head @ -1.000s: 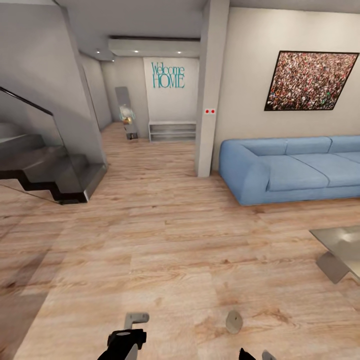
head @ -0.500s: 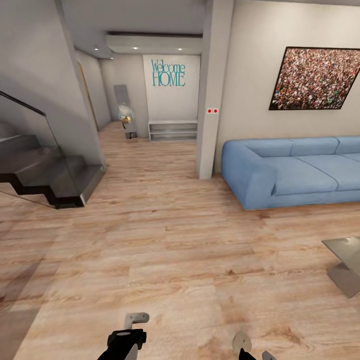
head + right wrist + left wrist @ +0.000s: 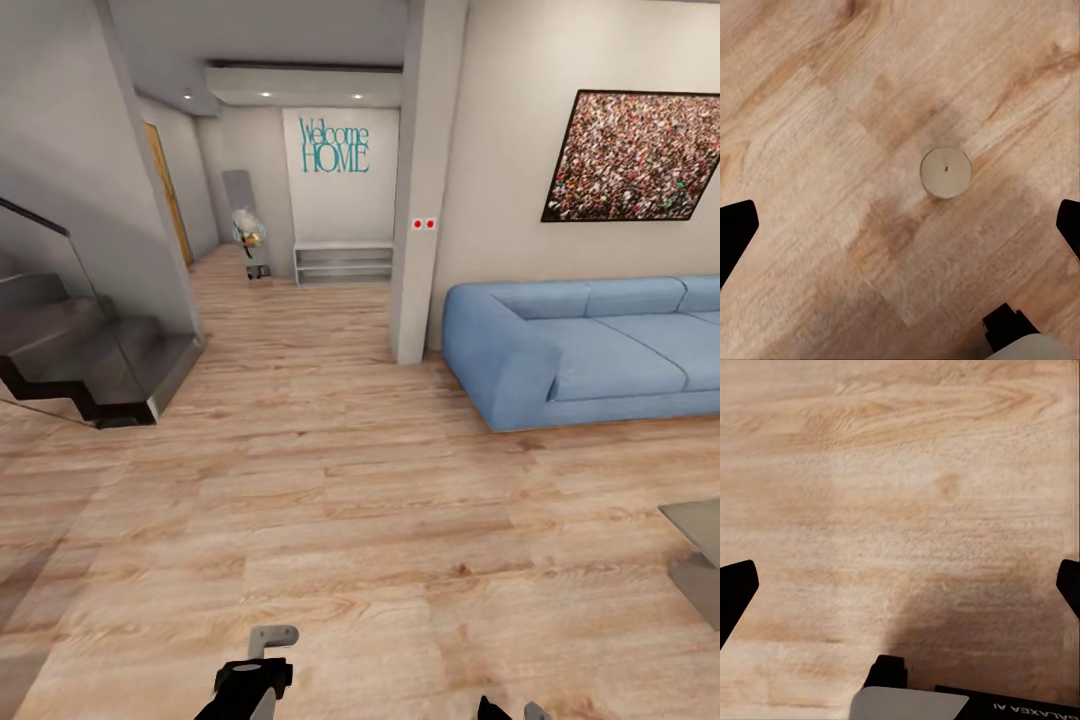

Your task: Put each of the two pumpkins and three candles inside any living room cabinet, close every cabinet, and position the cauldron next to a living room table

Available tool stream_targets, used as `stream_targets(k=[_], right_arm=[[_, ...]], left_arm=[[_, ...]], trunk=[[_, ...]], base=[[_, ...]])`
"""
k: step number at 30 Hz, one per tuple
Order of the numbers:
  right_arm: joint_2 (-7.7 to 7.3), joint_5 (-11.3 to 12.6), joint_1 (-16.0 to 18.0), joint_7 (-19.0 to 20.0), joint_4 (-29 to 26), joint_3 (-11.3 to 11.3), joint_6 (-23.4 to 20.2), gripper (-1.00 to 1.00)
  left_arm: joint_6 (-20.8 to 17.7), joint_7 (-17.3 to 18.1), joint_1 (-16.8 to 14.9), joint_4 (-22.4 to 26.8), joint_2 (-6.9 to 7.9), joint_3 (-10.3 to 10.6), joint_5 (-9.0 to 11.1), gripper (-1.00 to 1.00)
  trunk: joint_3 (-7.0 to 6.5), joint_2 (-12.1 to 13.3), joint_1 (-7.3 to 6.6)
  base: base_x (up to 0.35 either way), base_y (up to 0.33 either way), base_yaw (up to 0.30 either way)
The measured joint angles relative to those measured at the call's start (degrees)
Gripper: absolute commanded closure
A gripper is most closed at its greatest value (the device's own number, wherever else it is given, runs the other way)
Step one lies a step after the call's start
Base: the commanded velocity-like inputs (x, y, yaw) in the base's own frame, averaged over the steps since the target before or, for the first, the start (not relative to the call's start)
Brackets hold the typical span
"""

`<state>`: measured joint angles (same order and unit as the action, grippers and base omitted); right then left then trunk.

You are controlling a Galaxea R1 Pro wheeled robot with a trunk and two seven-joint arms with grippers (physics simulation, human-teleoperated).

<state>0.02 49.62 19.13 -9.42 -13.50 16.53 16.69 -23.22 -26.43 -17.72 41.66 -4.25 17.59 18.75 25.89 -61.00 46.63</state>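
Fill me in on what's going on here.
The robot stands on the wood floor of the living room, facing the blue sofa. Its right gripper hangs open above a candle standing upright on the planks, not touching it. The left gripper is open over bare floor. A corner of the table shows nearby.

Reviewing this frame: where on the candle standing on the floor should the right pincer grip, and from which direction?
Grip the candle across its round side wall, coming straight down from above. It stands upright on the plank floor with the wick up and nothing crowding it, and the right pincer, fingers spread wide, already looks down at it.
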Motion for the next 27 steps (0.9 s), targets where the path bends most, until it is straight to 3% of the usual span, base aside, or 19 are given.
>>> stream_targets(k=[5,12,27], right_arm=[[0.00,-0.03,0.00,0.01,0.00,0.03,-0.01,-1.00],[0.00,-0.08,0.00,0.01,0.00,0.03,-0.01,-1.00],[0.04,-0.09,0.00,0.01,0.00,0.03,-0.01,-1.00]], left_arm=[[-0.01,0.00,0.00,0.00,-0.01,-0.01,-0.08,-1.00],[0.00,-0.01,0.00,0.00,-0.02,-0.09,-1.93,-1.00],[0.07,0.00,0.00,-0.08,-0.02,-0.01,-2.19,-1.00]], trunk=[[0.00,0.00,0.01],[0.00,0.00,0.01],[0.00,0.00,0.01]], base=[[0.136,-0.166,0.000],[0.088,-0.164,0.000],[0.107,-0.122,0.000]])
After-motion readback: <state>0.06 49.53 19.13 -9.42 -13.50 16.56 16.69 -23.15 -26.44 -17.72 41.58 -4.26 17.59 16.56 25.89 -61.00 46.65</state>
